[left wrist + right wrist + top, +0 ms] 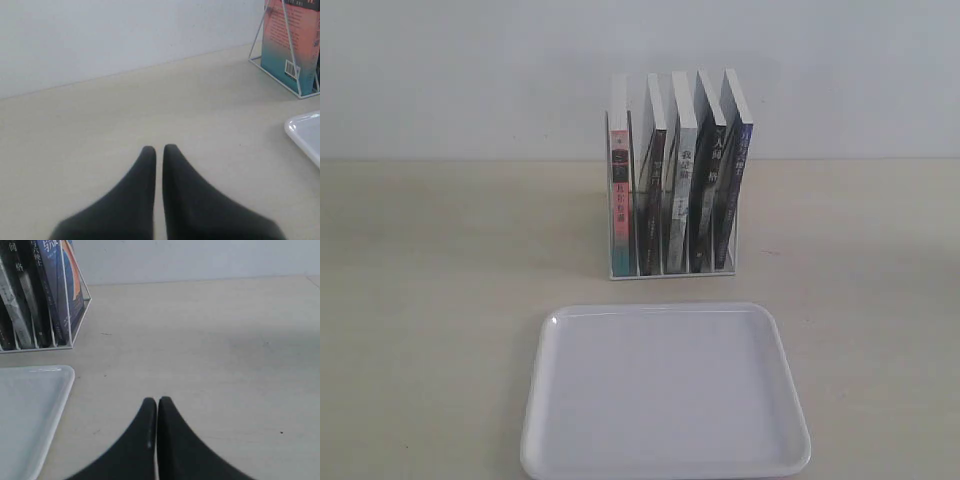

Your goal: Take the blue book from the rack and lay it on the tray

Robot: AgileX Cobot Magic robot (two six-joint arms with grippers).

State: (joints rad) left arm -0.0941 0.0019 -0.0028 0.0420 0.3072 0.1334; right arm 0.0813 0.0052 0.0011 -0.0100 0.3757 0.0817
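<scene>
The blue book [737, 180] stands upright in the rightmost slot of the white wire rack [672, 270]; its dark blue spine and orange crescent also show in the right wrist view [62, 285]. The white tray [665, 395] lies flat in front of the rack, and its corner shows in both wrist views [305, 132] [30, 405]. Neither arm appears in the exterior view. My left gripper [158, 148] is shut and empty, low over the bare table, left of the rack. My right gripper [156, 401] is shut and empty, right of the tray.
The rack's other slots hold a pink-and-teal-spined book [620, 195] [290, 40] at the far left and two black-spined books [685, 190] and a grey-spined one between. A pale wall runs close behind the rack. The light wooden table [430, 300] spreads on both sides.
</scene>
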